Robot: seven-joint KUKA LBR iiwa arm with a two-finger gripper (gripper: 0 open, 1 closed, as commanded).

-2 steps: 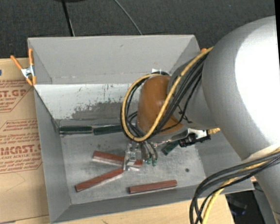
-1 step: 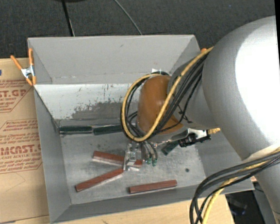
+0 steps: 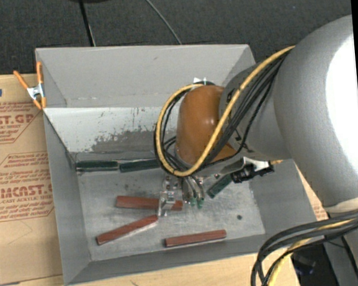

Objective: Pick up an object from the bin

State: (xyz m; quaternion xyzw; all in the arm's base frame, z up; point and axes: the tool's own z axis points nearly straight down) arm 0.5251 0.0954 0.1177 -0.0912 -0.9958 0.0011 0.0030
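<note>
**Three brown sticks, and the pincer (image 3: pixel 175 200) low at two of them**

Seen from above, the pincer is down at the floor of the grey bin (image 3: pixel 65 205), near its middle. It hangs beneath the arm's orange cover (image 3: pixel 199 128) and looped cables (image 3: pixel 164 125). It sits right at the right-hand end of the short brown stick (image 3: pixel 134 202), and the upper tip of the long brown stick (image 3: pixel 125 230) lies just beside it.

I take this for the grasp step: the pincer is at a stick and nothing is lifted yet. Whether the pincer is apart or together I cannot tell, since the wrist hides too much. I see nothing plainly clamped in it.

To my eye the next move calls for closing squarely on one stick's end without catching its neighbour, then lifting straight up. The sticks look thin and flat, so one could pivot or slip out.

The bin floor is scuffed grey metal between sloping walls. A third brown stick (image 3: pixel 194 237) lies well apart near the front wall. The dark green bars (image 3: pixel 97 167) lie along the foot of the back wall. The bin stands on a pale wooden table (image 3: pixel 197 279), and the room beyond the back rim is dark.
</note>
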